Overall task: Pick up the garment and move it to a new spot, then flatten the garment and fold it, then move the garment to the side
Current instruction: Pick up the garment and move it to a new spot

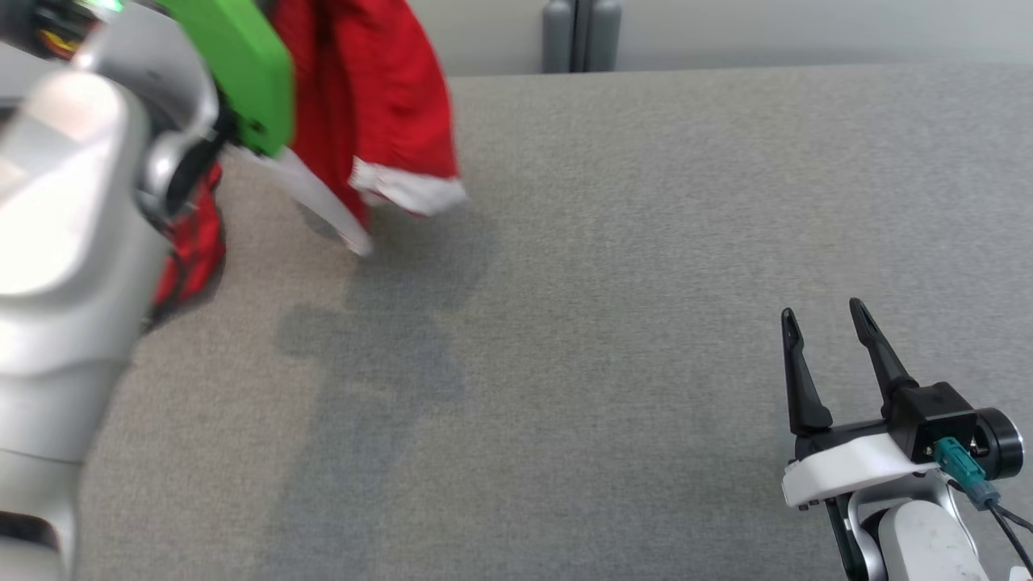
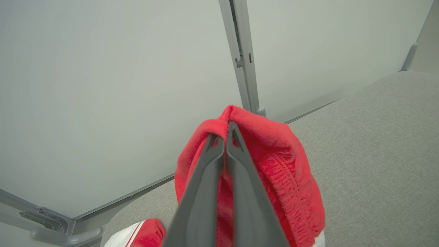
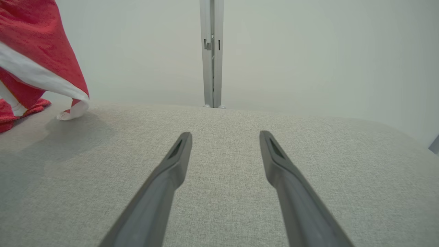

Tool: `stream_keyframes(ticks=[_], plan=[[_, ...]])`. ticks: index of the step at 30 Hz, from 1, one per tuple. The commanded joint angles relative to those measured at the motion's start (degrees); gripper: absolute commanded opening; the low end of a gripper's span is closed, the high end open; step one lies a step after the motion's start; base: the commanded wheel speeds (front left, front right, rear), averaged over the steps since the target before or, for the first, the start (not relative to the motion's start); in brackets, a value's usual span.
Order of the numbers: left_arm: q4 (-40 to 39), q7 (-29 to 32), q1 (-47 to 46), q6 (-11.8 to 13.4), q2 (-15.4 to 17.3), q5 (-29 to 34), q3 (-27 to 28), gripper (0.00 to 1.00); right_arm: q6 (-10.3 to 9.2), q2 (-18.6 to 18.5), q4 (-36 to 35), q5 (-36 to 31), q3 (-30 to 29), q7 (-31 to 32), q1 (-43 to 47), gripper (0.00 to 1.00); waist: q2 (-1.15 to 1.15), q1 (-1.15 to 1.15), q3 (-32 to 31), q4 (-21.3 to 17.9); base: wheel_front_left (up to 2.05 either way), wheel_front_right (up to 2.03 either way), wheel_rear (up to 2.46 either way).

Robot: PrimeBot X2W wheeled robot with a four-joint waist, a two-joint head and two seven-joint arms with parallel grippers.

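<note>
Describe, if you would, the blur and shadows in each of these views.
Head view: the garment and left arm are smeared with blur, and a soft shadow lies on the table below. Left wrist view: the left gripper, shut on the garment, looks soft. Right wrist view: sharp, with the open right gripper.

The grey bench lay open across the centre and right of the head view. At the upper left the hanging red garment blocked the way, its lower folds trailing on the bench beside the pale left arm. The right pincer occupied the lower right. A wall closed the top.
</note>
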Motion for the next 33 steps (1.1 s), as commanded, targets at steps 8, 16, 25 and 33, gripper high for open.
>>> stream_keyframes(ticks=[8, 16, 25, 33], plan=[[3.9, -5.27, 12.99, 0.46, -13.58, -6.02, -4.86, 0.0, -0.03, -0.13, 1.99, 3.89, 0.77, -0.18, 1.38, 1.0, 0.0, 0.0, -3.67, -8.65, 0.0, 0.0, 0.0], [14.18, -15.22, 17.34, 2.3, -19.94, -8.55, -8.08, 0.0, -0.04, -0.14, 2.38, 4.96, 2.58, -0.18, -1.12, 1.0, 0.0, 0.0, 0.2, -14.52, 0.0, 0.0, 0.0], [10.66, -22.63, 15.83, 7.97, -20.01, -16.84, -19.45, 1.0, -0.04, -0.13, 3.32, 5.65, 4.0, -0.18, -2.59, 1.0, 0.0, 0.0, 2.69, -16.75, 0.0, 0.0, 0.0], [12.25, -29.73, 12.43, 9.24, -20.0, -20.01, -24.34, 1.0, -0.04, -0.15, 3.7, 4.86, 2.99, -0.18, -2.2, 1.0, 0.0, 0.0, 1.27, -13.45, 0.0, 0.0, 0.0]])
